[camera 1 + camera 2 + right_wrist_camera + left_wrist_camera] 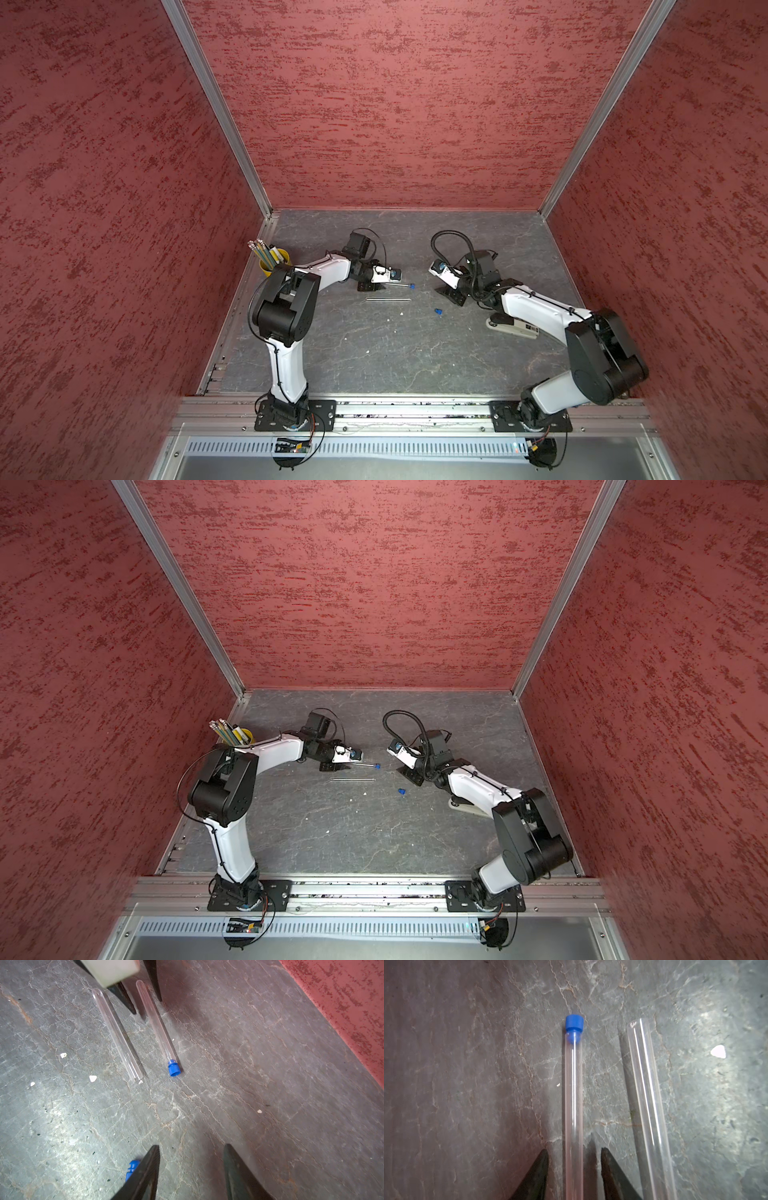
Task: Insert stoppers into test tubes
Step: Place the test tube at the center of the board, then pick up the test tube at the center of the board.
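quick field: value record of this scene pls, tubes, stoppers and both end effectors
capped tube: lying on the table, blue stopper seated in its mouth
open tube: lying beside it, not touching, no stopper
loose stopper: on the table, beside the right end effector, not in its grasp
left end effector: open, straddling the capped tube, gaps both sides
right end effector: open, empty
other: yellow cup of pencils near left arm

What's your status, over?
Left end effector open astride capped tube; right end effector open, empty. Second tube bare, stopper loose on table. Nothing blocking.
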Motion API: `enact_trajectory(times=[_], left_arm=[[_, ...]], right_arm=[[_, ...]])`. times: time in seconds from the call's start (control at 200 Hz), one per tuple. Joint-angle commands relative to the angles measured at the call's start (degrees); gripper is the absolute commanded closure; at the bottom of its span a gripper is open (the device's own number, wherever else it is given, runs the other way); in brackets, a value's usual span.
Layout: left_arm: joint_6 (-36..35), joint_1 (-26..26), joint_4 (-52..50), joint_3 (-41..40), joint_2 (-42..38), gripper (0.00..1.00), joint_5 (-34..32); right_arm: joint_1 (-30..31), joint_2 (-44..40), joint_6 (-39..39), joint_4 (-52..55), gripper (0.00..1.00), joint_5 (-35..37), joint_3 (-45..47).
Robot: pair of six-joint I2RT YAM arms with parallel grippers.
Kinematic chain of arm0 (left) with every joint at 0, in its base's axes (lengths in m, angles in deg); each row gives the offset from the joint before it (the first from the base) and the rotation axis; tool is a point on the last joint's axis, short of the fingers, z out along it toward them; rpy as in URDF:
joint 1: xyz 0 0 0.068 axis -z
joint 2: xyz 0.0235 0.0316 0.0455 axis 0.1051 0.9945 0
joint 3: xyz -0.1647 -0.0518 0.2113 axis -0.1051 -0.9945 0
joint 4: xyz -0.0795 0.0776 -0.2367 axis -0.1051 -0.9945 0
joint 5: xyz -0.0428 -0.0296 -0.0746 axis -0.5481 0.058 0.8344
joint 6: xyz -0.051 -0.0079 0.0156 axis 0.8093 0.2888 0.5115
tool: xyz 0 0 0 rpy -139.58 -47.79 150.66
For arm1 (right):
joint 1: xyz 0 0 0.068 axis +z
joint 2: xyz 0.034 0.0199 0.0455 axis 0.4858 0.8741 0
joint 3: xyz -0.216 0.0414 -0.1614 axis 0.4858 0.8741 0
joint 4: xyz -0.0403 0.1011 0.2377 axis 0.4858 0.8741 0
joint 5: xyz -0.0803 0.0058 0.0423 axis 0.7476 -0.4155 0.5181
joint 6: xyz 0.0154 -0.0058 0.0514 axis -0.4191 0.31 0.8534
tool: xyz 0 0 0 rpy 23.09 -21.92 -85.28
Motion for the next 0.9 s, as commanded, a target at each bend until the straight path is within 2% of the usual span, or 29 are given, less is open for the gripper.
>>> enact_trajectory(times=[0.0,0.476,0.897], left_arm=[[1.2,0.2,-0.5,-1.2,-2.5,0.57,-0.3],[4.3,2.0,-2.2,-5.2,-8.9,0.57,-3.0],[9.7,6.4,-4.1,-8.8,-13.0,0.57,-5.7]], right_arm=[[-0.3,-1.7,0.9,-1.1,0.48,1.3,1.0],[-0.2,-1.5,3.1,-3.4,0.48,1.6,2.6],[-0.2,-2.9,3.0,-3.8,0.49,2.2,4.6]])
